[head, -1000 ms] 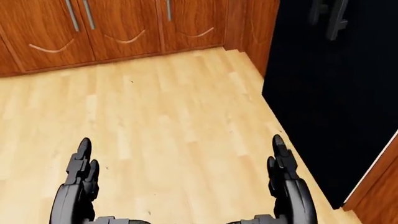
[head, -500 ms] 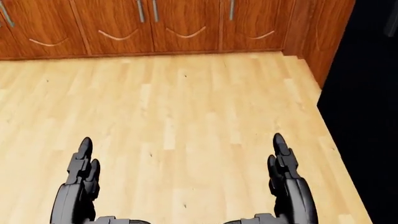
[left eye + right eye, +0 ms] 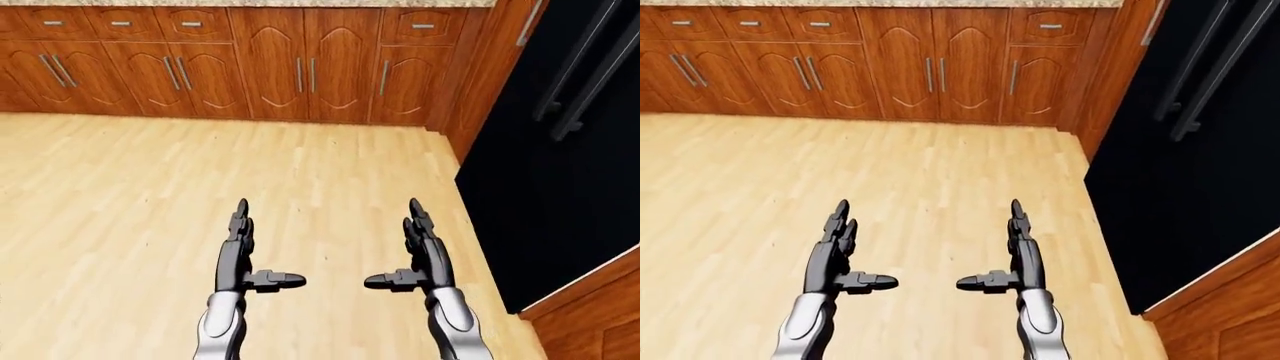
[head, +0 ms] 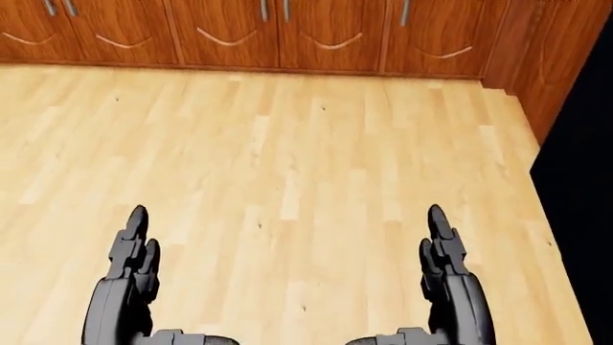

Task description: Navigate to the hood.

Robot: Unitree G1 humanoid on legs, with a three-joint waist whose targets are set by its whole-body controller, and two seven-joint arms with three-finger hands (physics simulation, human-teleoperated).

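Note:
The hood does not show in any view. My left hand (image 3: 245, 251) and my right hand (image 3: 410, 247) are held out low over the light wooden floor (image 3: 150, 195), both open and empty, fingers straight and thumbs pointing inward. They also show at the bottom of the head view, left hand (image 4: 129, 277) and right hand (image 4: 445, 277).
A row of brown wooden base cabinets (image 3: 250, 64) with metal handles runs along the top of the eye views under a pale countertop edge. A tall black fridge (image 3: 560, 150) with long handles stands at the right, framed by wooden panels (image 3: 590, 311).
The whole picture has shifted right as the camera turned left: the black fridge has slid toward the right edge and more cabinets show. My hands keep the same pose.

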